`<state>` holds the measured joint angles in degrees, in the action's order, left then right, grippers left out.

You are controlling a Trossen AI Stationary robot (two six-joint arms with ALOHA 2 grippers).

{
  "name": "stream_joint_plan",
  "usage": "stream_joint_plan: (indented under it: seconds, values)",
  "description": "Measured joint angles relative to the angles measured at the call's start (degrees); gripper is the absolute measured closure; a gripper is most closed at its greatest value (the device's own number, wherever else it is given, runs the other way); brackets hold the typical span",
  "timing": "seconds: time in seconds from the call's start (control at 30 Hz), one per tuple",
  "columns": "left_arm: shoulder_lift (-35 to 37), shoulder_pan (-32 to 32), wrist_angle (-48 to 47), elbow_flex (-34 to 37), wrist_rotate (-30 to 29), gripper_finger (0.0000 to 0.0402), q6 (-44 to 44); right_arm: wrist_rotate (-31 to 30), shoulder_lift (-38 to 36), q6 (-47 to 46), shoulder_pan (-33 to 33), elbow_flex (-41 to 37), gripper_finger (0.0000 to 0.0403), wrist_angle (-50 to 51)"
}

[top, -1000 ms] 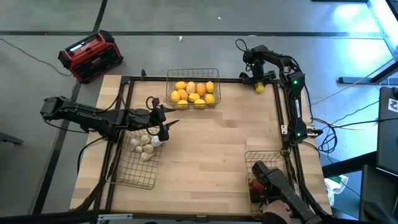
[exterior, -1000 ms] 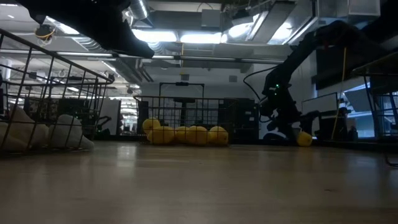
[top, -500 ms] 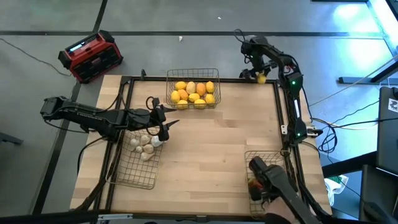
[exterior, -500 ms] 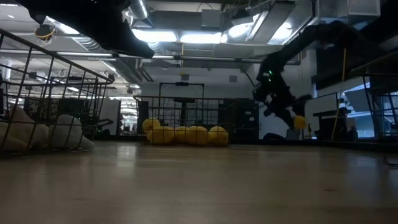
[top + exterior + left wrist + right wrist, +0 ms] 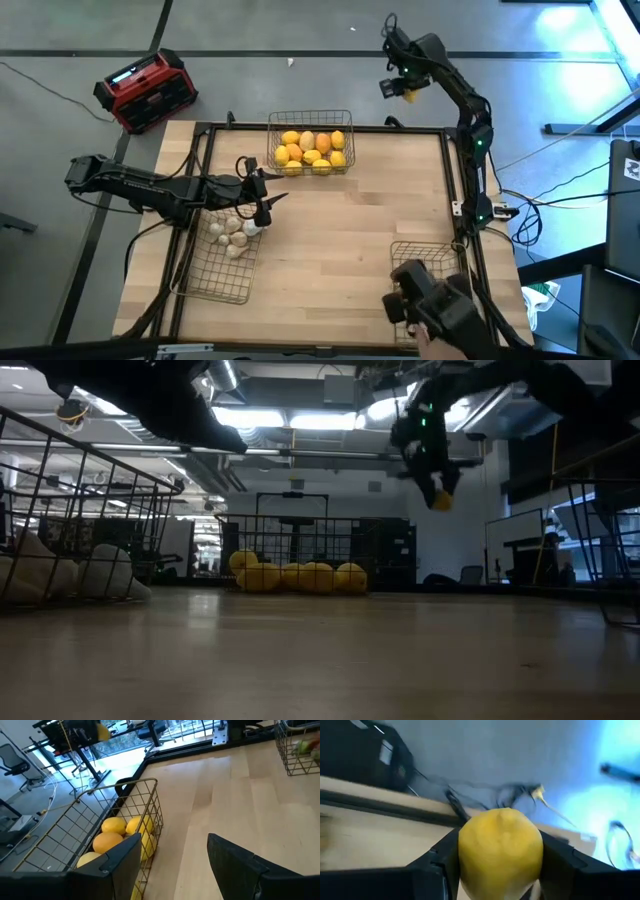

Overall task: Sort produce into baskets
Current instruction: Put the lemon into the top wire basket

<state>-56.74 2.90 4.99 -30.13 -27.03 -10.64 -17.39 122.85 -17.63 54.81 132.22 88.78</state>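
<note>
My right gripper (image 5: pixel 400 86) hangs high above the table's far right corner, shut on a yellow fruit (image 5: pixel 500 852), also visible in the low view (image 5: pixel 441 500). At the far middle, a wire basket (image 5: pixel 310 114) holds several yellow and orange fruits (image 5: pixel 312 150). My left gripper (image 5: pixel 265 197) stands open and empty above the far end of the left wire basket (image 5: pixel 215 285), in which white garlic bulbs (image 5: pixel 232 233) lie. A third wire basket (image 5: pixel 425 247) stands at the near right, with red and green pieces (image 5: pixel 303 746) inside. My right gripper pinches the yellow fruit between its two fingers (image 5: pixel 437 865), one on each of its opposite sides (image 5: pixel 466 855). The fingers point steeply down. The fruit sticks out below the fingertips (image 5: pixel 441 501), lifted well clear of the table.
A red-and-black box (image 5: pixel 147 90) sits on the floor beyond the far left corner. A dark bulky shape (image 5: pixel 430 305) reaches in from the near edge over the near right basket. Bare wood lies between the three baskets.
My right gripper has risen steeply from the table's far right corner with the yellow fruit, tipping to point more downward and drifting toward the far edge and a little left. The fruit is now lifted clear. The dark shape at the near right has shifted left.
</note>
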Motion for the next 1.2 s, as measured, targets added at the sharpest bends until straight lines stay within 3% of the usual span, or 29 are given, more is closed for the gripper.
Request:
stream_joint_plan:
  seconds: [0.33,0.5,0.9,1.2]
  values:
    - [0.0,0.2,1.0,0.0,0.0,0.0178,1.1,5.5,-3.8,3.4,-11.4,2.5,0.0213,-12.5]
    - [0.7,1.2,1.3,0.0,0.0,0.0178,1.3,6.3,-3.8,6.0,-17.7,-0.8,0.0213,-23.5]
    - [7.0,2.4,0.1,0.0,-0.3,0.0178,0.2,15.0,-3.7,8.9,-25.0,-16.7,0.0213,-50.4]
    - [7.6,2.4,-0.1,0.0,-0.3,0.0178,0.9,14.6,-3.6,8.8,-24.6,-26.5,0.0213,-53.7]
